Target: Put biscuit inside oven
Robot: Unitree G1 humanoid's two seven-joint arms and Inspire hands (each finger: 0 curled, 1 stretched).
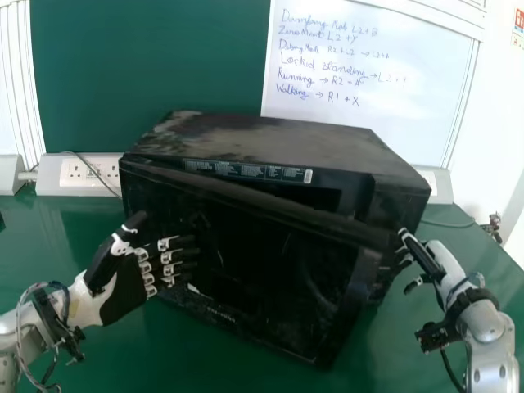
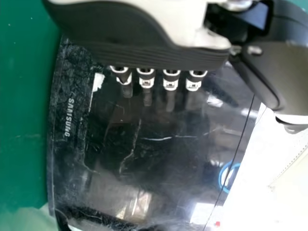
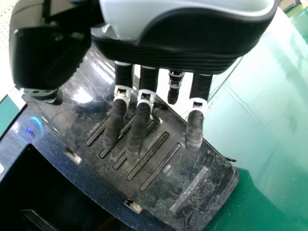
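Fingers straight and wide, the left robot hand (image 1: 123, 286) is poised by the left part of the microwave oven's door (image 1: 262, 270). That door stands ajar, free edge angled out from the microwave oven (image 1: 270, 135), so we judge closing to be the step in hand. Rightward, our right robot hand (image 1: 426, 260) is loosely extended over the control panel (image 3: 163, 168), empty. We should next push the door shut; the biscuit's whereabouts we cannot tell.
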